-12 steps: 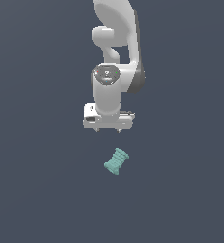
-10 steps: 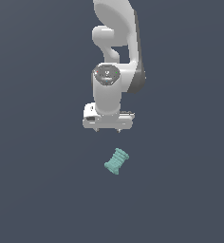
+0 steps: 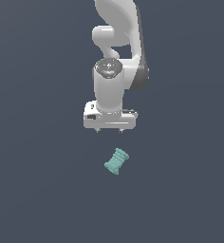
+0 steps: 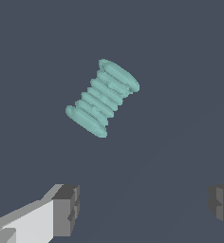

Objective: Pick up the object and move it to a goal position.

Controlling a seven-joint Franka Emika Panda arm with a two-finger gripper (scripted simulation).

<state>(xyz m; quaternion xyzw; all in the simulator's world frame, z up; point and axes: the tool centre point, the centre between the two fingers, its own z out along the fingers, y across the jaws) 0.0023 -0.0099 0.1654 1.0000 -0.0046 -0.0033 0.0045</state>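
Note:
The object is a small teal ribbed spool (image 3: pixel 117 161) with flared ends, lying on its side on the dark grey floor. It shows close up in the wrist view (image 4: pixel 102 98), lying at a slant. My white gripper (image 3: pixel 109 131) points down above the floor, a little behind the spool and apart from it. Its jaws stand wide apart and hold nothing. In the wrist view one grey finger pad (image 4: pixel 66 209) shows at each side, with the gripper's middle (image 4: pixel 144 209) off to one side of the spool.
A plain dark grey floor (image 3: pixel 42 190) fills both views. The white arm (image 3: pixel 118 42) rises behind the gripper. No goal marker shows.
The arm has barely moved; the spool lies where it was.

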